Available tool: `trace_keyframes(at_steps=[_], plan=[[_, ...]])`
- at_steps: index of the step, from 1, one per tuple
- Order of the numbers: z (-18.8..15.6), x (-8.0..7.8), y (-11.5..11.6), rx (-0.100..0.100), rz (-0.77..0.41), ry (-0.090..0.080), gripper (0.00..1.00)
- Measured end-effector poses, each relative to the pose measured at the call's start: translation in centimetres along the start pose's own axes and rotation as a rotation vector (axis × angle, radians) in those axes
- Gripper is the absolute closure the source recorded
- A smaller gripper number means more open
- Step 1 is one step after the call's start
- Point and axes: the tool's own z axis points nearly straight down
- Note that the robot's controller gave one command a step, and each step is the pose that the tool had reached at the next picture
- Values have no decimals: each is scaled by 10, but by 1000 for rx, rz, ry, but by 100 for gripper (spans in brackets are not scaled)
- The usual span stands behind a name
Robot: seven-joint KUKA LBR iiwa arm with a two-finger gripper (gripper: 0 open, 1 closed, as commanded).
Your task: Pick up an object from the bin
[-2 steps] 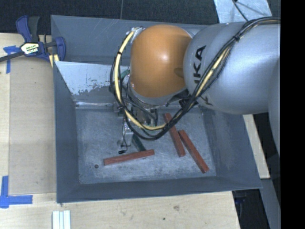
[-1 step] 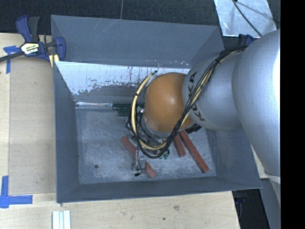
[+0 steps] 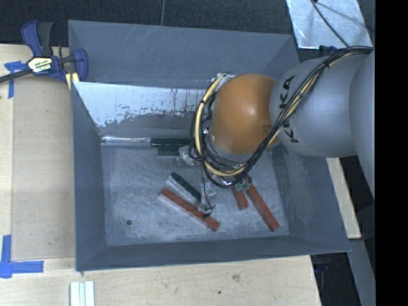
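Observation:
My gripper [image 3: 208,203] reaches down near the middle of the bin floor, its tip just above a long reddish-brown stick [image 3: 189,210] that lies slanted. A dark green stick [image 3: 184,184] lies just to its upper left. Right of the gripper lie two more reddish-brown sticks [image 3: 260,207], partly under the arm. Another dark green stick [image 3: 167,145] rests against the back wall.
The arm with its orange cover and cables hangs over the bin's right half and hides what lies beneath. A small dark speck [image 3: 129,222] sits on the floor at the front left. The left half of the floor has free room.

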Motion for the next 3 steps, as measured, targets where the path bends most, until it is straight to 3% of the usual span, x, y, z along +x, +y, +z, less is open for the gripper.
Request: trace_keyframes(at_steps=[1, 2, 3], plan=[[-2, -19, 22, -2, 74, 0, 0], [28, -17, 1, -3, 174, 7, 0], [27, -18, 1, -2, 175, 4, 0]])
